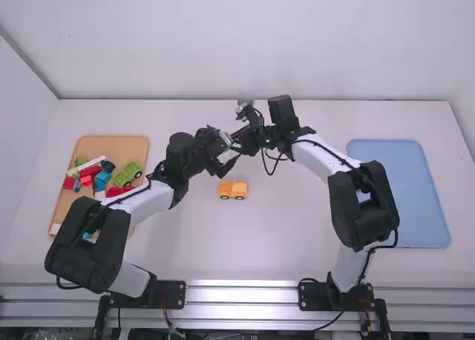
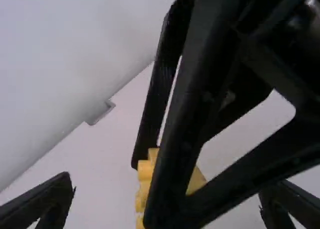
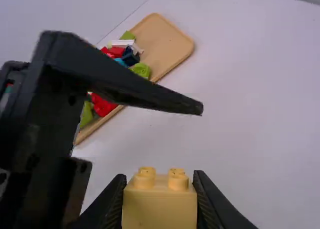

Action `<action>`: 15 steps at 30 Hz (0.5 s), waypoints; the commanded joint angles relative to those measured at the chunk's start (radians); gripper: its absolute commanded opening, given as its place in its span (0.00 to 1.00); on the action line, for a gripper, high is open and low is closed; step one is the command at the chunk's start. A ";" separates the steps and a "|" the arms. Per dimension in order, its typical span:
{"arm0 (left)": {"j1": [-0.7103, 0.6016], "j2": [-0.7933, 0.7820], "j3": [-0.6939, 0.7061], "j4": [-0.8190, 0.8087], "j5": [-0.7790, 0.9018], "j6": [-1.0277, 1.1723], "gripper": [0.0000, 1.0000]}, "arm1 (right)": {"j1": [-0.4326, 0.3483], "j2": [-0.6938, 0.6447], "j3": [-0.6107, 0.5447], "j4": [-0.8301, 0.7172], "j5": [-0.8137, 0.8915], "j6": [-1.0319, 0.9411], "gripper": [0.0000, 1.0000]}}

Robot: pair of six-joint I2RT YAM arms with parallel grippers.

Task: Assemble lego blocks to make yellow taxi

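So the right hand has a yellow block pinched tight, studs showing, and the left hand is spread wide open right by it. The yellow toy car sits on the worktop, nearer the arm bases. Mixed bricks are in the tan tray off left; blue tray off right.
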 commanded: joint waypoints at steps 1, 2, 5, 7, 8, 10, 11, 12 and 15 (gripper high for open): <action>0.024 -0.012 0.021 -0.035 0.115 -0.080 0.99 | -0.024 -0.026 0.006 -0.003 -0.011 -0.102 0.21; 0.040 -0.021 0.030 -0.063 0.179 -0.080 0.99 | -0.034 -0.027 0.016 -0.023 -0.012 -0.131 0.20; 0.113 -0.032 0.086 -0.171 0.422 -0.080 0.99 | -0.052 -0.029 0.072 -0.146 -0.065 -0.282 0.17; 0.158 -0.032 0.126 -0.250 0.560 -0.063 0.99 | -0.061 -0.029 0.114 -0.255 -0.100 -0.409 0.16; 0.173 -0.032 0.140 -0.281 0.606 -0.047 0.99 | -0.063 -0.029 0.126 -0.286 -0.105 -0.443 0.16; 0.208 -0.024 0.184 -0.394 0.727 0.026 0.99 | -0.065 -0.029 0.181 -0.428 -0.108 -0.593 0.17; 0.214 -0.017 0.197 -0.430 0.754 0.058 0.99 | -0.063 -0.029 0.194 -0.460 -0.110 -0.628 0.17; 0.218 -0.010 0.209 -0.463 0.780 0.085 0.99 | -0.059 -0.029 0.211 -0.500 -0.113 -0.668 0.17; 0.215 0.002 0.227 -0.546 0.861 0.163 0.99 | -0.042 -0.029 0.255 -0.605 -0.123 -0.779 0.17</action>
